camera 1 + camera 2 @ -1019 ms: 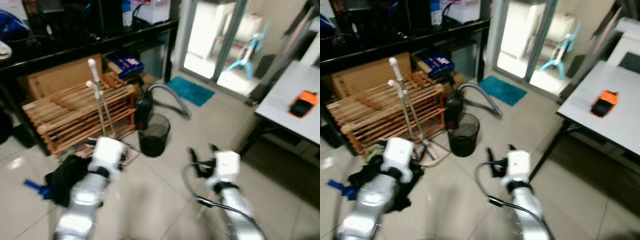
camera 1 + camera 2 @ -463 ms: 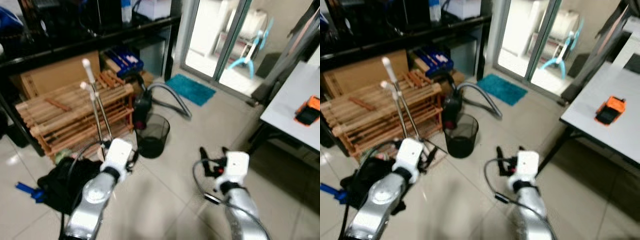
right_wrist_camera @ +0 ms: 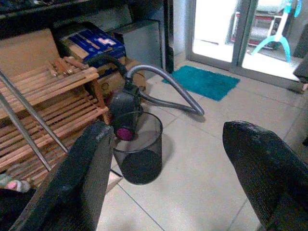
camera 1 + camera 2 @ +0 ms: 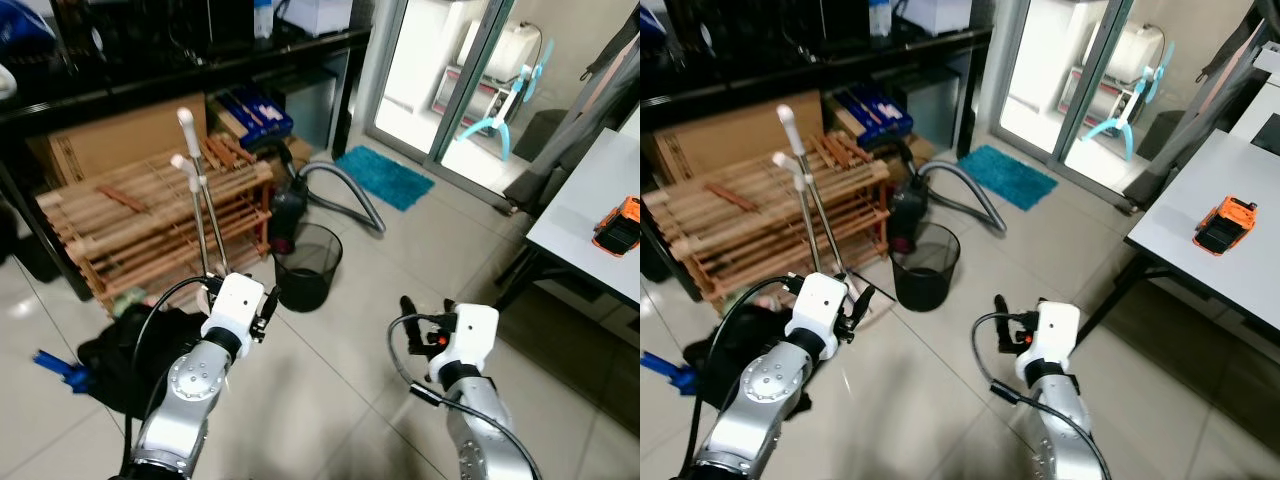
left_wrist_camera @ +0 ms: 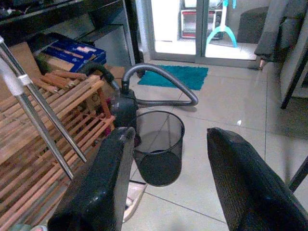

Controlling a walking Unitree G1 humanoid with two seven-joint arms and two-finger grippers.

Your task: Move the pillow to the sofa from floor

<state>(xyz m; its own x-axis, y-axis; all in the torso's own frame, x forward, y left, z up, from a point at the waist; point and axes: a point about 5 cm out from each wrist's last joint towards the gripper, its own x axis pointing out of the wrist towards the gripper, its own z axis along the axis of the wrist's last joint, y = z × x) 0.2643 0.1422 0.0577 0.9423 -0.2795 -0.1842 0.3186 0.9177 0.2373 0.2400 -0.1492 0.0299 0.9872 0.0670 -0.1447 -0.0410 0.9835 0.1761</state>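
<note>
both arms were held out high over the tiled floor [image 4: 330, 380]. the left gripper [image 5: 166, 185] and right gripper [image 3: 175, 180] had fingers spread wide, holding nothing. i could not tell where the pillow was.

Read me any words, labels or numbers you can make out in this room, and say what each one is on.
None can be read.
Blue box under the black shelf: white printing, too blurred to read.
Orange device on the grey table: no legible marking.

no legible text, print on blue box [image 5: 72, 52] too blurred to read
</note>
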